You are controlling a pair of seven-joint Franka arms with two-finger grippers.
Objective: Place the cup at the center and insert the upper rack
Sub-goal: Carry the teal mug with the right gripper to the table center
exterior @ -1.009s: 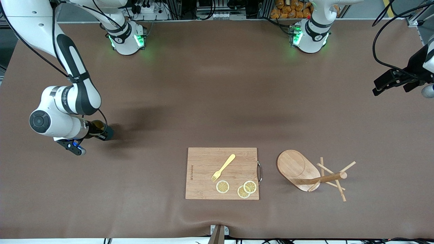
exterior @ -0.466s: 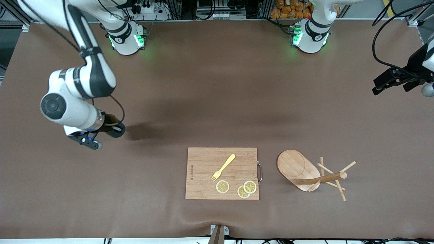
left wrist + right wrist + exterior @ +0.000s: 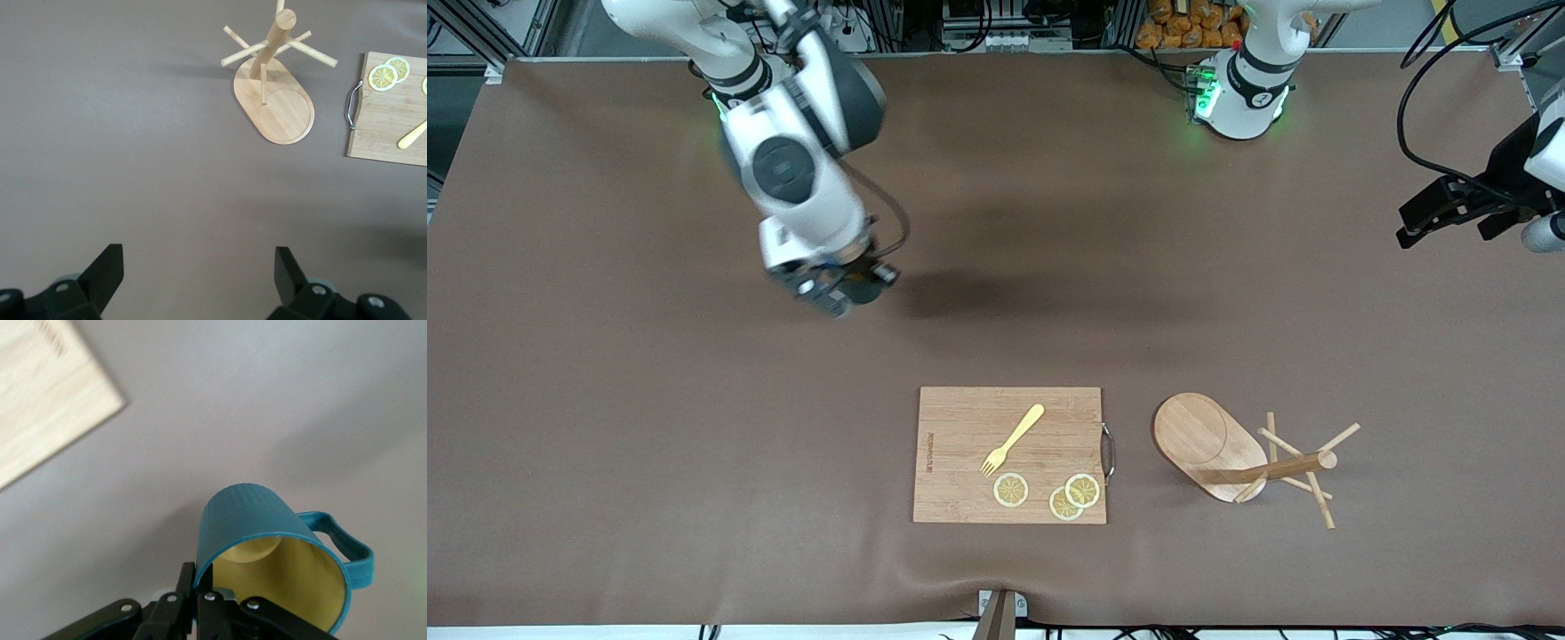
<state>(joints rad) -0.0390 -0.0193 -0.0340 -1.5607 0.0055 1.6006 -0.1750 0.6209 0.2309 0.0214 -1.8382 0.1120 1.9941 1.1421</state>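
Observation:
My right gripper (image 3: 852, 289) is shut on the rim of the teal cup (image 3: 267, 547), one finger inside its yellow wall and one outside, handle to the side. It carries the cup in the air over bare table, between the right arm's base and the cutting board. In the front view the cup (image 3: 869, 288) is mostly hidden under the wrist. The wooden mug tree (image 3: 1232, 453) stands upright on its base beside the cutting board, toward the left arm's end; it also shows in the left wrist view (image 3: 273, 87). My left gripper (image 3: 198, 270) is open and empty, waiting over the table's end (image 3: 1440, 213).
A wooden cutting board (image 3: 960, 480) with a metal handle lies near the front edge. It holds a yellow fork (image 3: 1013, 439) and three lemon slices (image 3: 1011, 490). The board's corner shows in the right wrist view (image 3: 40, 407).
My right arm has swung from the right arm's end of the table toward the middle, carrying the cup higher and away from the front camera. The left arm has barely moved.

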